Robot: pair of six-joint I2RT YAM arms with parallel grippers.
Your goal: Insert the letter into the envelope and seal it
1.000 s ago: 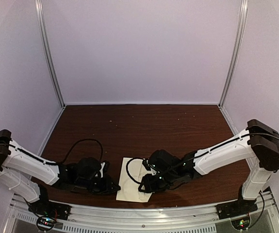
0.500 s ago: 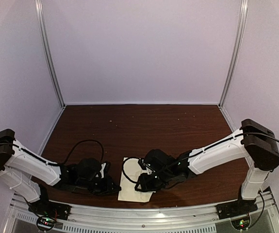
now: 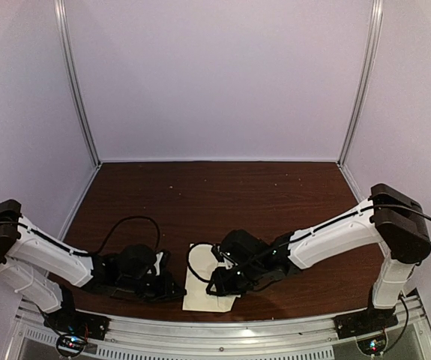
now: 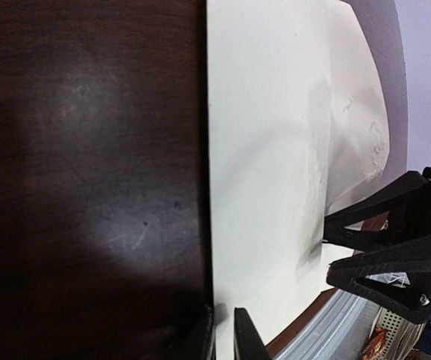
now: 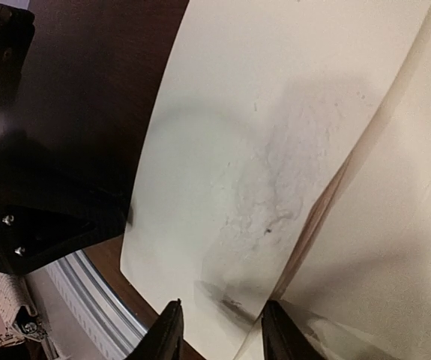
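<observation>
The cream envelope (image 3: pixel 202 289) lies flat near the table's front edge, and it also shows in the left wrist view (image 4: pixel 267 187) and the right wrist view (image 5: pixel 230 150). My left gripper (image 3: pixel 176 291) rests low at its left edge. Its jaws (image 4: pixel 223 334) are almost together, and the tips straddle that edge. My right gripper (image 3: pixel 219 283) is open and hovers low over the envelope. Its fingers (image 5: pixel 172 334) straddle a diagonal crease. Past the crease lies a second cream layer (image 5: pixel 395 225); I cannot tell whether it is the flap or the letter.
The metal rail (image 3: pixel 222 326) runs right in front of the envelope. Dark wood tabletop (image 3: pixel 222 202) stretches back to the pale walls. The right gripper's black fingers (image 4: pixel 395 251) show in the left wrist view, close over the envelope's far side.
My right gripper has slid a little to the left over the envelope. My left gripper has stayed at the envelope's edge. The envelope has barely moved.
</observation>
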